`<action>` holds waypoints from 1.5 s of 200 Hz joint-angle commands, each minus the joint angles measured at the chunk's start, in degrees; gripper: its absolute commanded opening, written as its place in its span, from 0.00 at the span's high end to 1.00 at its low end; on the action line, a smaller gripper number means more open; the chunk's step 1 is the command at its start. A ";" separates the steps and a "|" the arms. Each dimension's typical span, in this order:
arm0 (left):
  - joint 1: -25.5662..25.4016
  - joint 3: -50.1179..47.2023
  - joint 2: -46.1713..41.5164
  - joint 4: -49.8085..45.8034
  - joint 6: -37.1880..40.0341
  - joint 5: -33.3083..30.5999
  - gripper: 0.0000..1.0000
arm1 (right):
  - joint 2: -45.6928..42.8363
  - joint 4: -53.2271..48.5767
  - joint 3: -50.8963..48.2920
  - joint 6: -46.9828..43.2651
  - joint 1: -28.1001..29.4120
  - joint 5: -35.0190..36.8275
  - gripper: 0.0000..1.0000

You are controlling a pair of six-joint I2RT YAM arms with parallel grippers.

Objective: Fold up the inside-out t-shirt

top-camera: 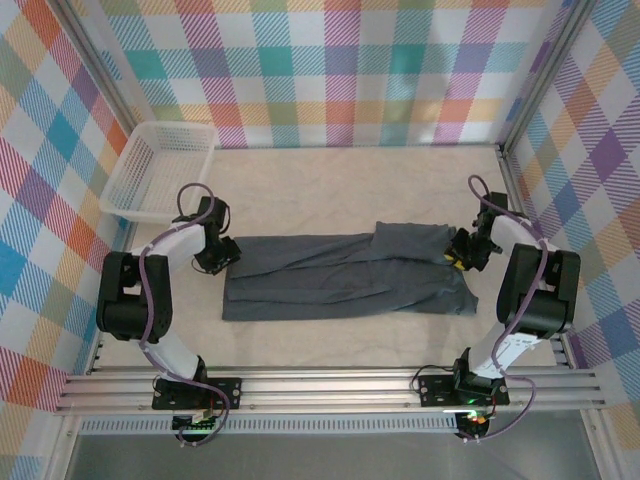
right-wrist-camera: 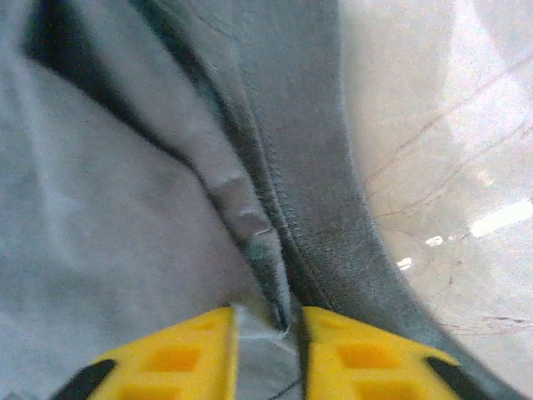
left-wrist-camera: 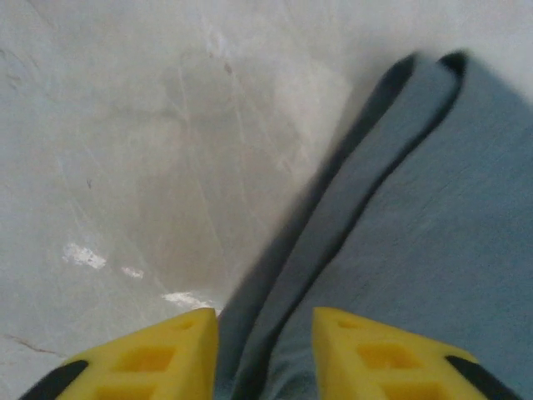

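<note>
The inside-out t-shirt point(top-camera: 340, 275) lies flat on the worktop point(top-camera: 330, 190) as a long slate-grey band, folded lengthwise, and it stretches from the left gripper point(top-camera: 224, 257) to the right gripper point(top-camera: 462, 254), with one gripper at each short end. In the left wrist view the jaws of the left gripper point(left-wrist-camera: 265, 321) stand apart. The folded edge of the t-shirt point(left-wrist-camera: 450, 217) runs into the gap between the two yellow fingers point(left-wrist-camera: 166, 354). The cloth spreads ahead and to the right of the jaws, and bare worktop point(left-wrist-camera: 150, 150) lies ahead and to the left of them. In the right wrist view the jaws of the right gripper point(right-wrist-camera: 268, 321) are also apart, but by a narrower gap. A raised ridge of the t-shirt point(right-wrist-camera: 108, 208), with a stitched seam beside it, comes down into this gap. Wrinkled cloth lies ahead and to the left of these jaws, and the pale worktop point(right-wrist-camera: 450, 125) lies to their right. I cannot tell if the fingers point(right-wrist-camera: 358, 350) touch the ridge. A white plastic basket point(top-camera: 120, 170) stands beyond the left jaws, near the far left corner, well apart from the t-shirt.
</note>
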 commanded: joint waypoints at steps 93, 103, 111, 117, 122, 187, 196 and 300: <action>-7.89 1.65 -13.69 5.01 5.48 -0.32 0.28 | 18.50 -1.23 27.42 -2.02 4.74 -0.71 0.45; -8.25 1.42 -13.43 4.81 5.49 -0.46 0.27 | 21.31 -2.23 29.39 -2.12 5.31 0.35 0.45; -8.45 1.30 -13.20 4.55 5.46 -0.73 0.27 | 22.88 -2.56 30.17 -2.14 5.61 0.66 0.44; -8.53 1.16 -13.08 4.53 5.44 -0.78 0.27 | 23.84 -2.50 30.36 -2.12 5.68 0.43 0.44; -8.63 1.08 -12.99 4.49 5.35 -0.83 0.27 | 24.59 -2.48 30.45 -2.10 5.79 -0.09 0.42; -8.91 1.20 -10.31 3.48 5.78 -2.54 0.26 | 24.14 -2.44 29.67 -2.54 7.04 -2.51 0.84; -8.91 1.20 -10.08 3.47 5.81 -2.53 0.26 | 24.14 -2.97 30.10 -2.73 7.04 -2.54 0.86; -9.18 1.12 -9.57 4.42 5.18 -1.85 0.26 | -1.11 1.46 12.54 1.08 7.13 -3.86 1.00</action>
